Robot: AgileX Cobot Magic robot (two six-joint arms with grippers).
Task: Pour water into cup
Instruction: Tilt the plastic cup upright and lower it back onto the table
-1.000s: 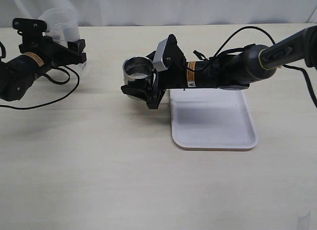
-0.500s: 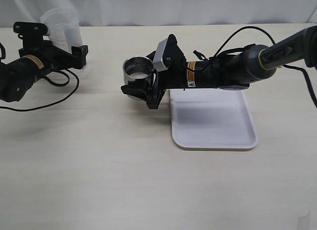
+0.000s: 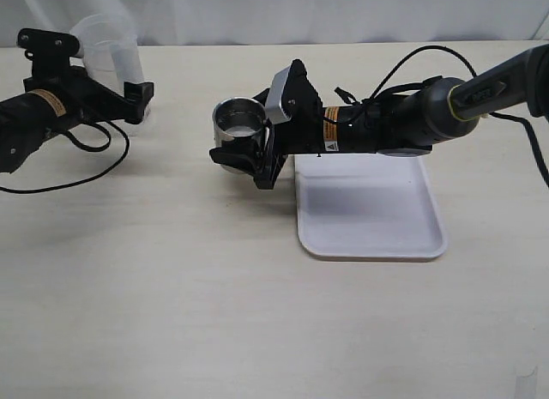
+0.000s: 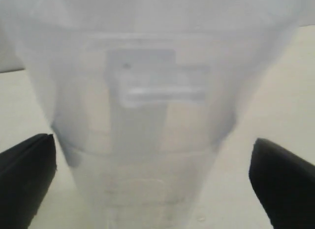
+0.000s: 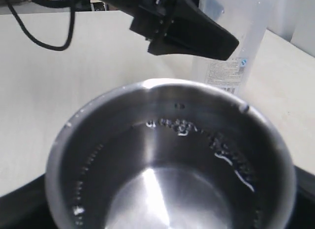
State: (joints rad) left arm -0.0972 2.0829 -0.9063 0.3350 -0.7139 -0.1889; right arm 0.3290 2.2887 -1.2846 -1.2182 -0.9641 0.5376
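Observation:
My right gripper [image 3: 250,152] is shut on the steel cup [image 3: 238,124], which it holds upright just left of the white tray. In the right wrist view the cup [image 5: 167,155] fills the frame, with droplets on its inner wall. The water barely shows over the shiny bottom [image 5: 172,199]. The translucent beaker [image 3: 107,47] stands at the far left of the table. My left gripper [image 3: 127,92] is open around it. In the left wrist view both fingers [image 4: 24,175] stand apart from the beaker [image 4: 147,115].
A white tray [image 3: 369,202] lies under the right arm, right of the cup. Black cables trail by the left arm [image 3: 77,150] and over the right arm [image 3: 429,56]. A white curtain hangs behind the table.
My left arm has drawn back a little to the left while the beaker stays standing. The right arm and the cup have not moved.

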